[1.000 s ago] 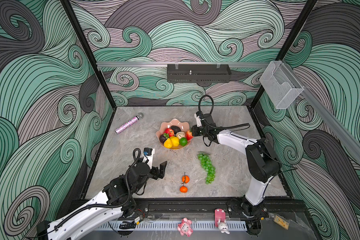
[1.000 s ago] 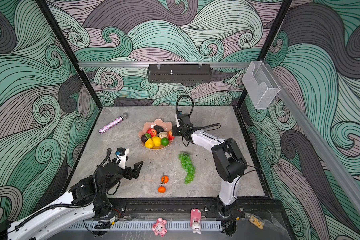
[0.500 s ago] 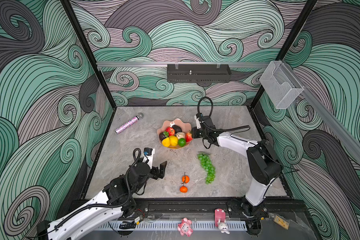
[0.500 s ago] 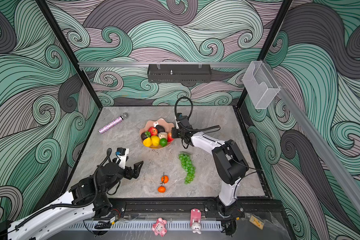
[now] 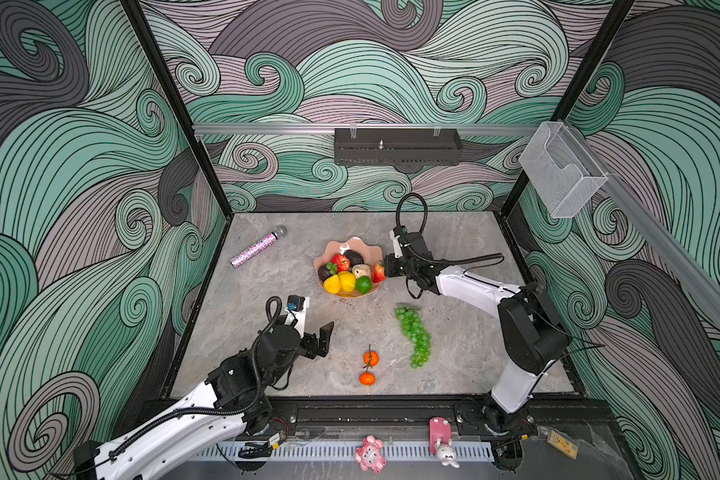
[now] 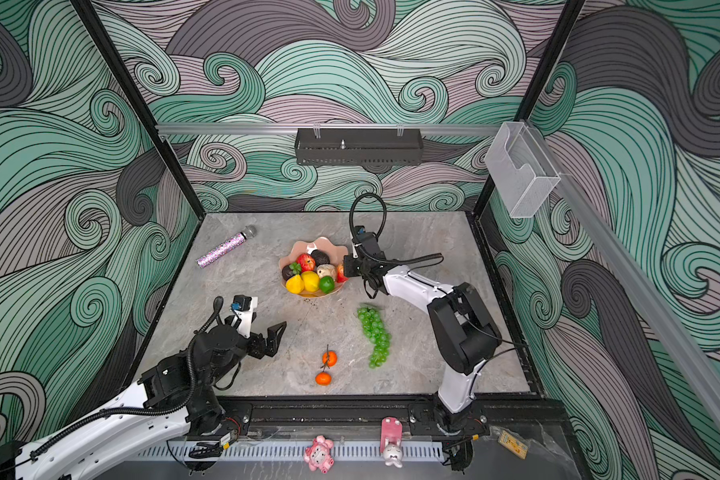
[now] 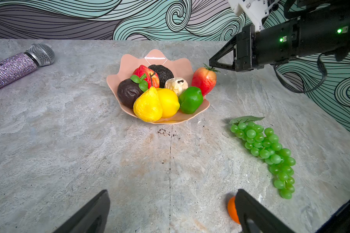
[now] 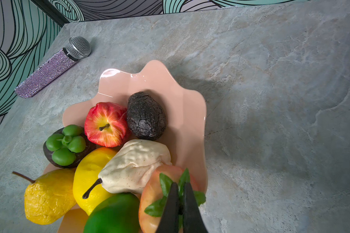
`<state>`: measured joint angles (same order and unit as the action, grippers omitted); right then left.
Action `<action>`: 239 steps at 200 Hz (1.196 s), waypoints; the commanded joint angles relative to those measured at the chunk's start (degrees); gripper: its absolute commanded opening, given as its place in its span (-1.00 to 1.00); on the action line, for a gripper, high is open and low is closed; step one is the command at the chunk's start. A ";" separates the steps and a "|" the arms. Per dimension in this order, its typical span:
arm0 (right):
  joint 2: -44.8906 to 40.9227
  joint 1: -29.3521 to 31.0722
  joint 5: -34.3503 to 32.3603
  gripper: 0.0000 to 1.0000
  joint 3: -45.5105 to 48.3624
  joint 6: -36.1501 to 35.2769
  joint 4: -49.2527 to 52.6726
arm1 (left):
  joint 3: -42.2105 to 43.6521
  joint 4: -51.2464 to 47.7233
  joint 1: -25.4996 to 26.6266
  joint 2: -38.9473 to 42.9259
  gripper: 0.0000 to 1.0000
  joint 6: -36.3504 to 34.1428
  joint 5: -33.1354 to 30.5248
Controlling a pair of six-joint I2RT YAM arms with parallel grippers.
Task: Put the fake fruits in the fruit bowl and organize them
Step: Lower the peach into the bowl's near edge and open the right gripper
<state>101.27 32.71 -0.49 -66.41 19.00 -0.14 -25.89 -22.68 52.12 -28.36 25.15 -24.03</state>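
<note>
2 hands: right hand (image 8: 180, 201) pinched shut on leaves of red plastic strawberry (image 8: 150, 191) at rim of salmon-pink scalloped bowl (image 8: 190, 121); left hand (image 7: 172, 191) wide open nr tabletop (image 7: 69, 141) front-left corner.

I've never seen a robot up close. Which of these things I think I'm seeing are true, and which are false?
1. The green grapes lie on the table, outside the fruit bowl. True.
2. Both tangerines sit in the fruit bowl. False: they lie on the table, near its front edge.
3. The right hand is closed on the leafy top of the strawberry at the bowl's rim. True.
4. The left hand grips the microphone. False: it is open and empty, and the microphone lies alone, far from it.
5. The red apple is in the fruit bowl. True.
</note>
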 commanded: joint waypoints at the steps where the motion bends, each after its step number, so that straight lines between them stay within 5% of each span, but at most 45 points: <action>1: -1.24 1.71 -4.71 -0.94 0.76 0.66 -0.35 | -0.30 -0.26 -0.44 0.08 0.97 0.87 -1.41; 66: -0.24 4.81 -10.26 -0.91 0.39 4.19 1.28 | -0.21 -0.43 -0.44 0.32 0.96 0.85 -1.54; 239: -2.13 4.91 -10.89 -0.26 0.98 4.11 2.04 | -0.30 -0.44 -0.44 -0.07 0.96 0.87 -1.80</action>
<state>101.25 37.45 -9.78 -65.84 23.11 1.15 -25.87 -22.72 52.12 -28.29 25.15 -24.45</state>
